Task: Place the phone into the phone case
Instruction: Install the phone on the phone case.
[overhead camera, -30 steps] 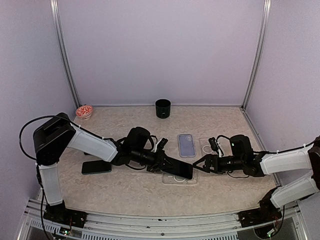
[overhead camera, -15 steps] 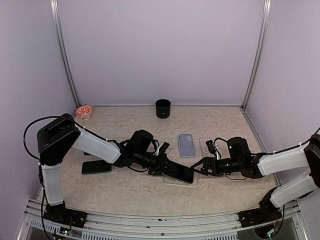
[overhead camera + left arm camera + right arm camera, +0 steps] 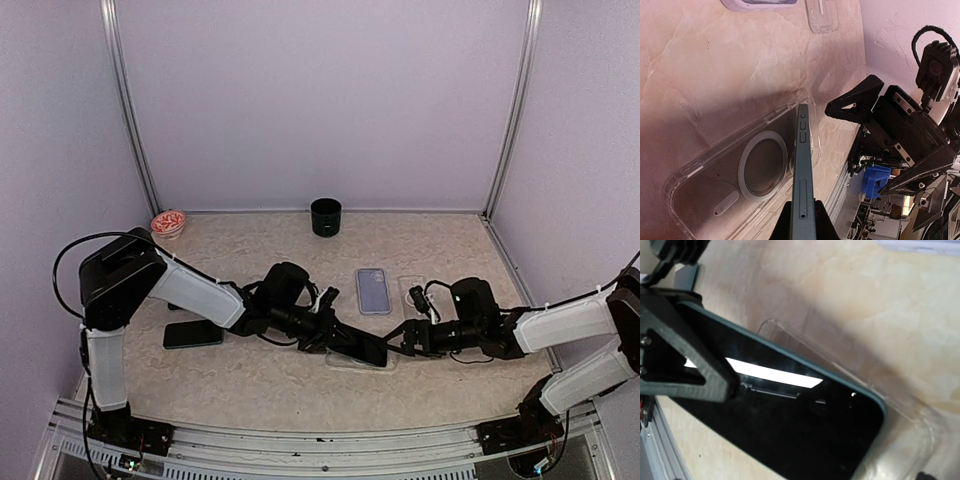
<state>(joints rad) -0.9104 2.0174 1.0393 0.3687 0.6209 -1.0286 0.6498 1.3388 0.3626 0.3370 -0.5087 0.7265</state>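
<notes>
Left gripper (image 3: 801, 222) fingertips show; it pinches phone (image 3: 802, 160) edge-on over case (image 3: 695, 195). Right gripper (image 3: 400, 338) spread wide; phone contact unclear.

Left arm (image 3: 190, 290) and right arm (image 3: 560, 322) reach low inward, left fingers (image 3: 823, 232) pinched shut, right fingers (image 3: 690, 365) spread.

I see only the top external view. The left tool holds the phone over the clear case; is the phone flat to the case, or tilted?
Observer: Tilted. The left wrist view sees the phone edge-on, side buttons showing, while the clear case under it shows its broad face.
Operator: Is the case open side up?
Observer: It appears so; its raised walls show there.
Operator: Where is the phone's far corner?
Observer: In the right wrist view, within the case's outline; contact I cannot tell.
</notes>
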